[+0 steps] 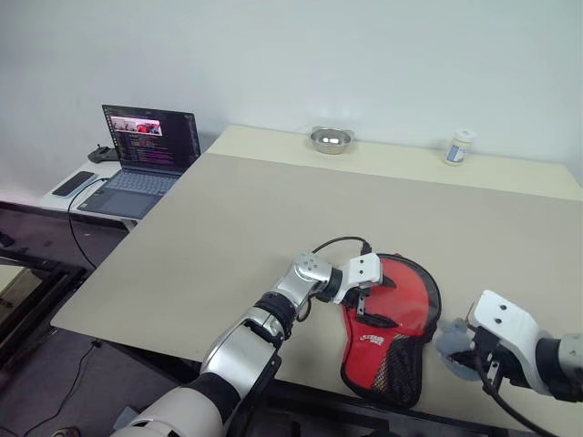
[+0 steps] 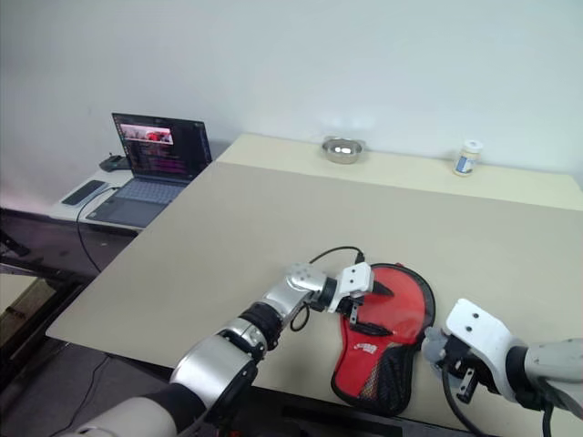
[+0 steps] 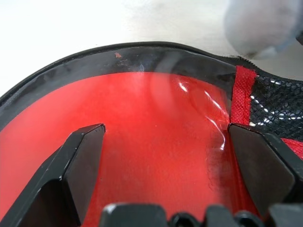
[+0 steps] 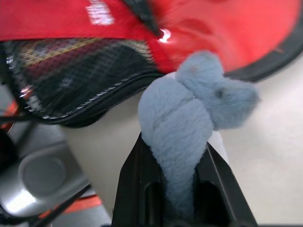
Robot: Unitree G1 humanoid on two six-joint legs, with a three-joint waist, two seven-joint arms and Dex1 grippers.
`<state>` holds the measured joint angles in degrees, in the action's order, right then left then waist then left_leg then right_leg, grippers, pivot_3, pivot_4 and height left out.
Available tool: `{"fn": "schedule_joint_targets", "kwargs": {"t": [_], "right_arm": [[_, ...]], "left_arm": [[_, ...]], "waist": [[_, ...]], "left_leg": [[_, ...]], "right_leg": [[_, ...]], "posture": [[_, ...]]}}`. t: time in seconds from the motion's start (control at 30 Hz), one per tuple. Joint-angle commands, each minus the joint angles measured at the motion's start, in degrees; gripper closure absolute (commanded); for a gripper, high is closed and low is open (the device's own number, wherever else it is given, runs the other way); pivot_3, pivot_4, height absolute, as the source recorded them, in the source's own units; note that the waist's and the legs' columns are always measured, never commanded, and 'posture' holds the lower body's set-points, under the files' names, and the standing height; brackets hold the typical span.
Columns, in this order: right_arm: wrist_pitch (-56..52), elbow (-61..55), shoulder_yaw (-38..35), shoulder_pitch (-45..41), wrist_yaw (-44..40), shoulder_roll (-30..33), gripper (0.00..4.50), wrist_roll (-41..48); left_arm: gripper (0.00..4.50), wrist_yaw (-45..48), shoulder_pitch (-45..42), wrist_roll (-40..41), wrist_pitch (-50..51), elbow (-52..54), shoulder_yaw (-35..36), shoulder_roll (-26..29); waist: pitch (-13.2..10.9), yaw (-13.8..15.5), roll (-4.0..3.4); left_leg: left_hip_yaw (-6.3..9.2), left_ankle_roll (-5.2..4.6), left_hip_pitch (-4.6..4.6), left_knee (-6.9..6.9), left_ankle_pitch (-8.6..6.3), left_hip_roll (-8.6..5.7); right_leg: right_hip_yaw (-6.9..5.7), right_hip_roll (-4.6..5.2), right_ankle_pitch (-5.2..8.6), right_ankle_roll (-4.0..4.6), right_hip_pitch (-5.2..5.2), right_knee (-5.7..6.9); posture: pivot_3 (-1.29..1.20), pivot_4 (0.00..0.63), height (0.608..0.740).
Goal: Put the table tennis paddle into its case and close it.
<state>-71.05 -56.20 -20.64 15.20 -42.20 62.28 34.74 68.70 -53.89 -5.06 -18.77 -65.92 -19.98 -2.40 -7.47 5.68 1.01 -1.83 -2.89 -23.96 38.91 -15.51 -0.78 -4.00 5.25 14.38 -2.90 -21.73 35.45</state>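
Big beige counter [image 1: 237, 228] fills most of the scene; a paler strip runs along its far edge by the plain white wall [image 1: 319, 55]. On that strip: small metal bowl [image 1: 331, 139], and well apart from the bowl a small white jar [image 1: 460, 147]. Beside the counter's far corner, a lower white side table [image 1: 68, 194] w/ open laptop [image 1: 146, 157], screen lit, and a dark phone [image 1: 73, 183] just beside the laptop. Below the side table, dark floor [image 1: 36, 364], black frame, cable trailing. Light even, soft.
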Motion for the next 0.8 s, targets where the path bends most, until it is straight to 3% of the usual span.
{"fn": "schedule_joint_targets", "kwargs": {"t": [0.03, 0.43, 0.8], "right_arm": [[1.9, -3.1, 2.7, 1.5, -2.7, -0.1, 4.30, 3.3], [3.3, -2.8, 0.7, 5.1, -5.4, 2.6, 4.30, 3.8], [10.2, -3.8, -2.9, 14.3, -1.6, 6.7, 4.31, 15.9]], "left_arm": [[0.00, -3.1, 3.2, -7.4, 3.0, -6.4, -4.8, 1.1], [0.00, -3.5, 3.3, -8.0, 2.8, -6.4, -4.6, 0.6], [0.00, -4.0, 3.0, -8.4, 2.7, -6.4, -4.6, -0.3]], "waist": [[0.0, -0.1, 0.00], [0.0, -0.9, 0.22], [0.1, -1.0, 0.33]], "left_leg": [[0.01, -0.04, 0.00, 0.00, -0.03, 0.00], [0.13, -0.08, 0.14, 0.05, -0.06, 0.01], [0.11, -0.07, 0.17, 0.06, -0.06, 0.01]], "right_leg": [[-0.02, 0.00, -0.04, -0.06, 0.06, -0.15], [-0.08, 0.01, -0.11, -0.23, 0.40, -0.45], [-0.07, 0.11, 0.02, -0.50, 0.44, -0.48]], "posture": [[0.00, 0.150, 0.740], [0.00, 0.150, 0.740], [0.00, 0.150, 0.740]]}}
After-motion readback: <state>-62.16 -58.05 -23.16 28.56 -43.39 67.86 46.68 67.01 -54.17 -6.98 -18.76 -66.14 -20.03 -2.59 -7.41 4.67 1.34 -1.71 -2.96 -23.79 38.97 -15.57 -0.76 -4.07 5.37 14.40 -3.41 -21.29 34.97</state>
